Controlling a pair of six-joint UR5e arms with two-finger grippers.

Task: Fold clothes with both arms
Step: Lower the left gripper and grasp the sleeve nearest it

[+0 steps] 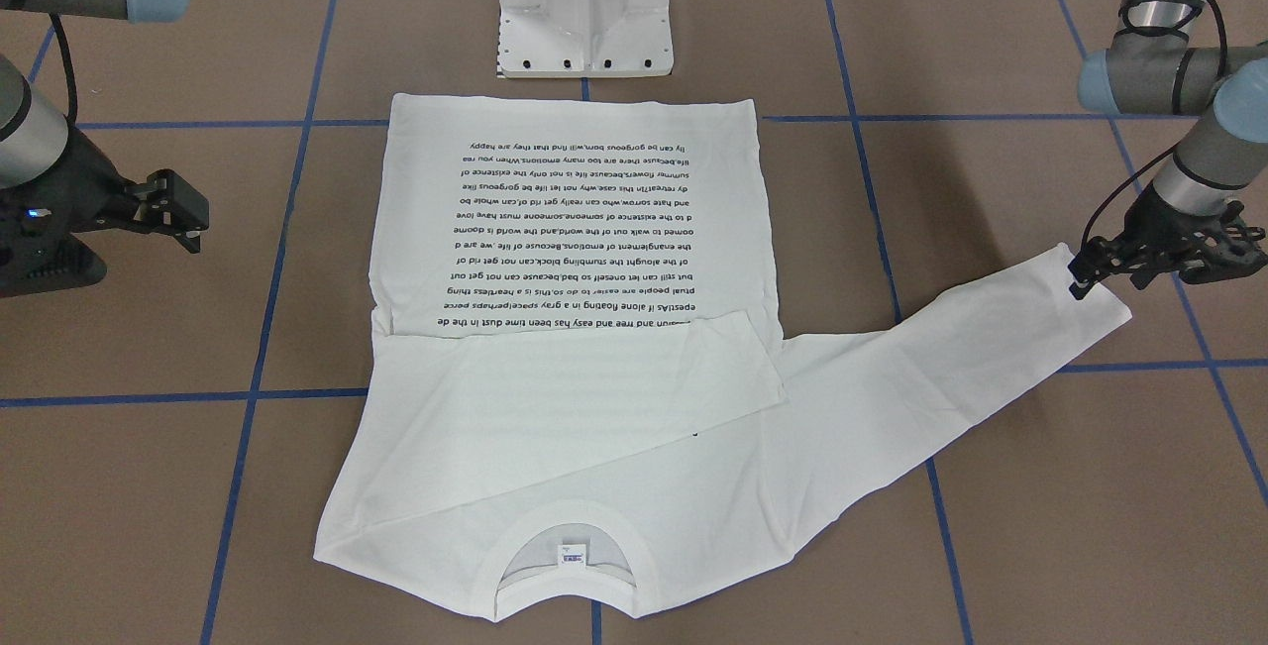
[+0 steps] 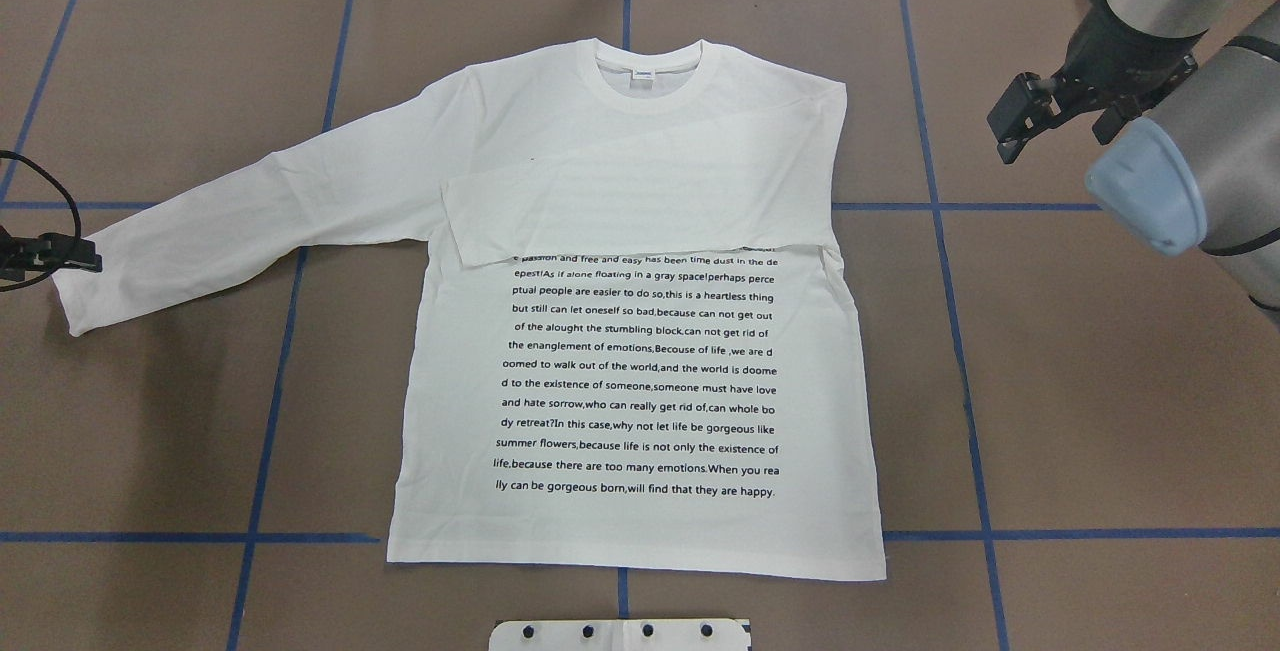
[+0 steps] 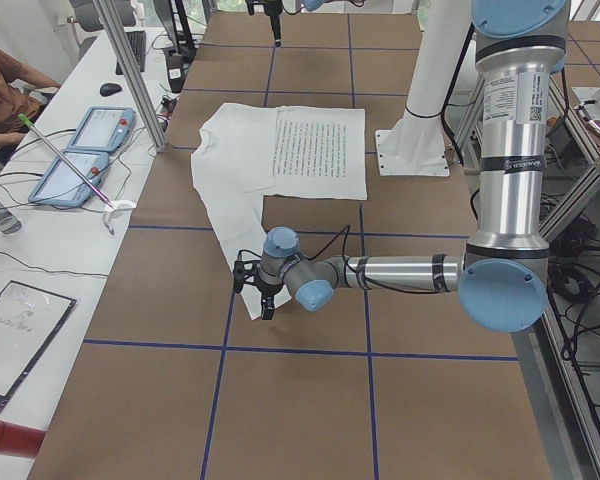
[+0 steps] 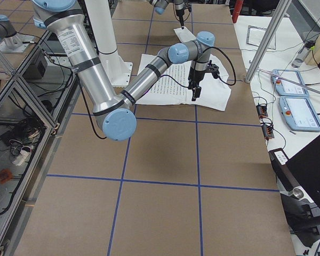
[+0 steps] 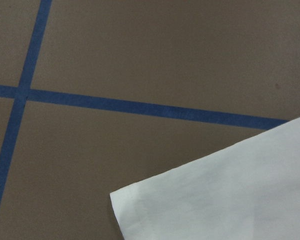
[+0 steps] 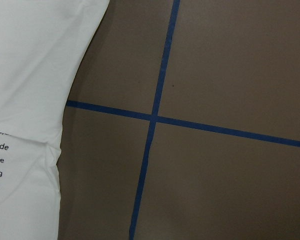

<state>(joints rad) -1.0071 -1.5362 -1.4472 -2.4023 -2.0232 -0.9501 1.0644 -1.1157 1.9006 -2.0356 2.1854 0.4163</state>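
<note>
Left claw (image 1: pixel 1108 280) stands at the cuff (image 2: pixel 75 296) of the outstretched sleeve (image 2: pixel 260 216), low over the table (image 2: pixel 1100 381). Its jaws look parted to me and I see no cloth between them; the left wrist view shows the cuff lying flat on the brown surface. I judge it is placed there because this sleeve is the one not yet folded.

Right claw (image 2: pixel 1050 121) hangs apart from the cloth, beside the shoulder on its own side, with jaws spread and nothing in them. This makes sense to me: the folded sleeve (image 2: pixel 640 216) already lies across the chest and hides the first line of the black text (image 2: pixel 640 376).

I see the white long-sleeved T-shirt (image 2: pixel 450 411) spread flat in the middle of the table, print upward. Its collar (image 2: pixel 648 81) is on the far side from the robot and its hem is near the white pedestal base (image 1: pixel 584 21).

For the next move I expect to take the cuff and bring it over the chest, on top of the folded sleeve, so that the body becomes a clean rectangle.
</note>
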